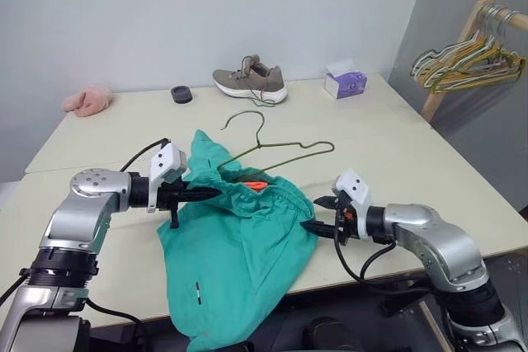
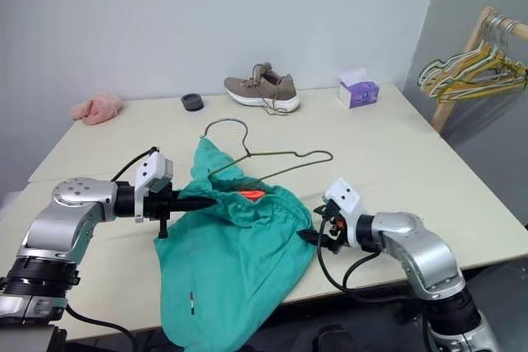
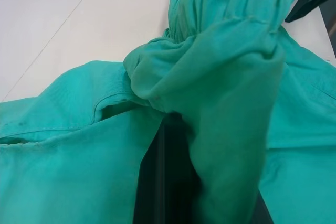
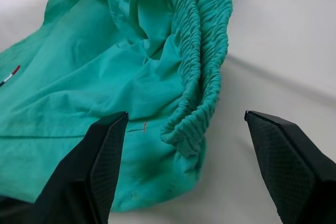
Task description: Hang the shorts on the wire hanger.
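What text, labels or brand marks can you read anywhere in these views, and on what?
None can be read.
The purple tissue box: no print can be made out on its side.
The shorts: a tiny tag on the fabric, too small to read.
The shoe: no brand mark legible.

This looks like a bare test room set up for laundry practice, perhaps a lab rather than a home. A wide pale table (image 1: 396, 133) stands against a plain grey-white wall, and along its far edge sit unrelated props: a tan sneaker (image 1: 251, 82), a purple tissue box (image 1: 345, 81), a dark round lid (image 1: 181, 94) and a pink fluffy cloth (image 1: 87, 100). Beyond the table's right corner a wooden rack (image 1: 458, 51) carries a bunch of wire hangers (image 1: 470, 59).
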Controlling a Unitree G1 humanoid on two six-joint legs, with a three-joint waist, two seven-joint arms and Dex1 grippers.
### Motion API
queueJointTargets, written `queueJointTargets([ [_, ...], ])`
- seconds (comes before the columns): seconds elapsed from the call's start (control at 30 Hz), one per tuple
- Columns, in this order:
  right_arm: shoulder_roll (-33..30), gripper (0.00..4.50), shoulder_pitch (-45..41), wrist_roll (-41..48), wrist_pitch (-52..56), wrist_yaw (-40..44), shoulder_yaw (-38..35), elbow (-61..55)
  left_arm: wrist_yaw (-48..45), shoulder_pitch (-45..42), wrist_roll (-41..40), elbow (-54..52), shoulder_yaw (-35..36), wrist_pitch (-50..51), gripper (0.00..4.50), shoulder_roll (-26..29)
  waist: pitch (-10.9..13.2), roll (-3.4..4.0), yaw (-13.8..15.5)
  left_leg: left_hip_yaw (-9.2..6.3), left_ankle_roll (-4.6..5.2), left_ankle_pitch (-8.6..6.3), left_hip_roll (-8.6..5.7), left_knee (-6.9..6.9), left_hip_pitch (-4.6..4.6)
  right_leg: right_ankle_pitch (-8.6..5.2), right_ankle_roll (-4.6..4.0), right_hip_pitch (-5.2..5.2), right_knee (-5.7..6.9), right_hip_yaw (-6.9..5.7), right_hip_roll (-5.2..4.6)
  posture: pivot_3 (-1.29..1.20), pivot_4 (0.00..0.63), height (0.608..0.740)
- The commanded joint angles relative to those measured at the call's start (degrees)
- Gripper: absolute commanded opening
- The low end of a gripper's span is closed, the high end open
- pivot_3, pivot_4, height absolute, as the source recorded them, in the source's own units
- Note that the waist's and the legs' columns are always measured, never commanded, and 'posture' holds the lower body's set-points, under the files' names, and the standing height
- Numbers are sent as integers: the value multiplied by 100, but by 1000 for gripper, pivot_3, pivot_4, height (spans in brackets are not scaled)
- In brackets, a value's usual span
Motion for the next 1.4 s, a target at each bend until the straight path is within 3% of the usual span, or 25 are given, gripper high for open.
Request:
queueJointTargets([
  [0.03,162,3775,-33,-32,-10,-339,128,109,10,-144,-91,-46,171,-84,0,51,0,0,-6,0,0,0,0,0,0,0,0,0,0,0,0,-169,0,740],
  [0.07,244,3775,-45,-55,-38,-437,153,187,16,-155,-90,-36,171,-91,0,42,0,0,-9,0,0,0,0,-1,0,0,0,-1,0,0,0,-168,0,740],
  [0.17,479,3180,-74,-33,-26,-675,158,348,47,-161,-102,-33,188,-112,0,12,0,0,-17,0,0,0,0,-2,0,0,0,-2,1,0,0,-165,0,740],
  [0.47,592,26,-57,-192,-411,-1113,138,550,305,-32,-146,-102,337,-195,0,-121,0,0,-16,1,0,0,0,-3,-1,0,0,-3,1,0,0,-162,0,740],
  [0.67,210,26,-427,-338,-929,-1132,-271,1120,215,91,-453,-307,518,142,0,-7,1,1,-25,6,0,0,0,-1,0,0,0,-3,1,3,0,-166,0,740],
  [0.97,-453,26,-797,312,-459,-414,-680,1514,52,138,-2034,-958,1184,2208,0,456,1,0,-34,1,2,-1,2,-8,-1,-1,-1,-3,1,-3,2,-158,0,740],
  [1.2,-685,26,-890,416,-493,-371,-744,1553,-530,737,-1954,-1219,1095,2216,0,1199,3,4,-37,8,1,-1,2,-8,1,-2,-3,-4,0,2,2,-154,0,740],
  [1.4,-813,26,-935,469,-504,-394,-757,1593,-626,768,-1876,-1148,1041,2065,0,1348,4,5,-4,9,1,-1,1,-5,1,-4,-6,-3,-1,2,2,-152,0,740],
])
